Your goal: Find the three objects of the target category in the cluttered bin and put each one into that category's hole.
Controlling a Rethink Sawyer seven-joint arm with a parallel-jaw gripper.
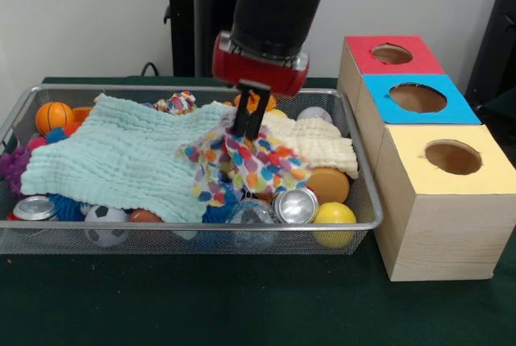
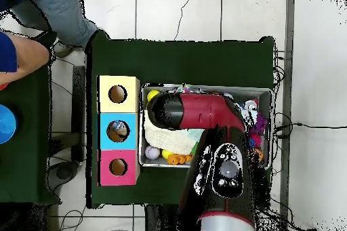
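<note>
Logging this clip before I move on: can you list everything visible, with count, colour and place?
Wire bin: one, silver, table centre.
Printed cloth: one spread, white with coloured patches, under the gripper; a second bunch at the far rim.
Towels: mint, cream, in the bin.
Balls: orange, yellow, black-and-white.
Cans: two, silver, near edge.
Boxes: red, blue, yellow tops, beside the bin.
Person: overhead view's corner.
Gripper: black, on the printed cloth.
</note>
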